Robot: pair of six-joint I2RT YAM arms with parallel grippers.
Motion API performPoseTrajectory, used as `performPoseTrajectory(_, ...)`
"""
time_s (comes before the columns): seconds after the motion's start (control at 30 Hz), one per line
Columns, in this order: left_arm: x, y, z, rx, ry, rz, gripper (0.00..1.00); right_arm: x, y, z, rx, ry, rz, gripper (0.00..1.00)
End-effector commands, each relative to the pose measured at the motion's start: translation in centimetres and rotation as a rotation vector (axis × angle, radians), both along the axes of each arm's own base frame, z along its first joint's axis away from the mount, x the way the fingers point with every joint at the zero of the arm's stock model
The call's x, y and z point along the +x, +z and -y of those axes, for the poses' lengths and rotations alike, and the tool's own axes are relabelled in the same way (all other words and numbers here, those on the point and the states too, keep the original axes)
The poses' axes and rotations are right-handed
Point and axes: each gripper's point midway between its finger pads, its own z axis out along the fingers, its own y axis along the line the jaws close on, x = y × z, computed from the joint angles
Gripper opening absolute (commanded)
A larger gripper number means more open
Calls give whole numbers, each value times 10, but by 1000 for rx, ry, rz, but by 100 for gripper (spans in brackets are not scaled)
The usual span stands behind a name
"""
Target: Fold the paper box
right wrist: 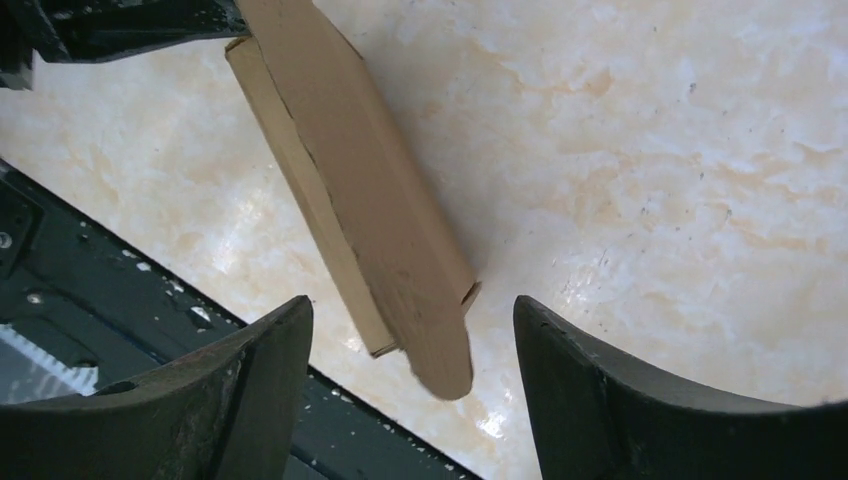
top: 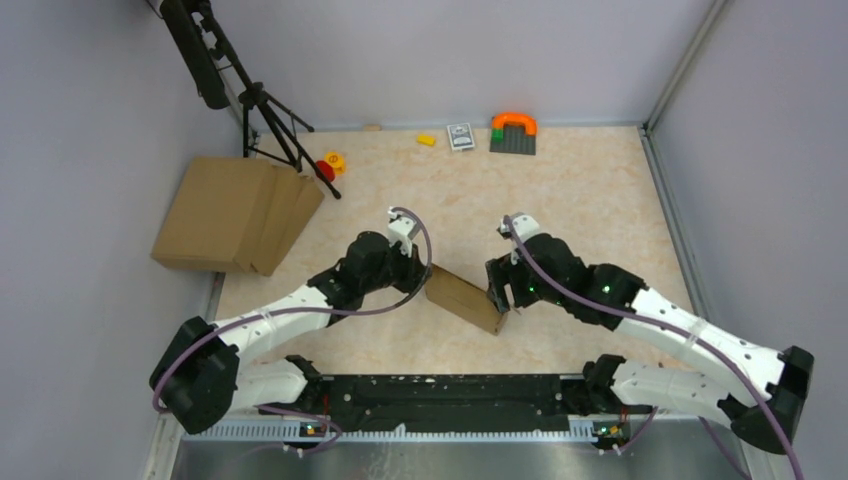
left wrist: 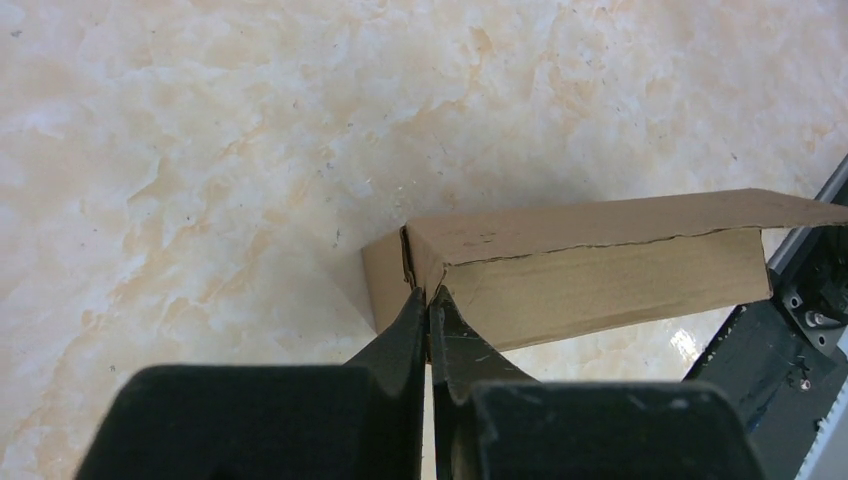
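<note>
We judge the paper box (top: 465, 298) to be mostly formed: a long, shallow brown shape at the near middle of the marbled table (top: 580, 200), between both arms. Our left gripper (left wrist: 428, 312) pinches its end wall, fingers pressed together. Our right gripper (right wrist: 410, 310) stands spread around the other end. The cardboard is matte, with rough cut edges. Its rounded tab (right wrist: 442, 370) seems not yet tucked in.

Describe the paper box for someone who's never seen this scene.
On the marbled table, look at the middle, near the front edge. The paper box is the small, slim brown carton there, pinched at one end by the left gripper and straddled at the other by the open right gripper. The cardboard pile at far left is bigger, flat and untouched.
</note>
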Motion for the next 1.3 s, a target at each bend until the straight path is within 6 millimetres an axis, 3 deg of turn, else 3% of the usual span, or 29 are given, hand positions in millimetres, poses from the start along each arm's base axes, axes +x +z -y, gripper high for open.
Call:
performPoseTrajectory(0.0,2,3,-2,26,25,44,0,-11,3,17,41,-86,-39,71)
performPoseTrajectory(0.1,2,3,-1,38,30,43,0,-22,-1,25,24,-72,-71,68)
performPoseTrajectory(0.23,2,5,1,46,32,39,0,-35,-3,19,37,-5,-107,66)
performPoseTrajectory(0.33,3,7,2,55,32,34,1,-28,-10,28,-40,-49,-91,63)
performPoseTrajectory(0.43,3,9,2,62,36,31,1,-24,-17,22,-70,-45,-108,56)
performPoseTrajectory(0.57,4,12,2,74,39,31,2,-7,-23,31,-123,-160,-74,48)
performPoseTrajectory(0.8,7,20,4,73,40,50,2,3,-32,32,-151,-202,-43,39)
performPoseTrajectory(1.27,2,17,9,89,29,22,3,9,-33,17,-61,-248,-41,24)
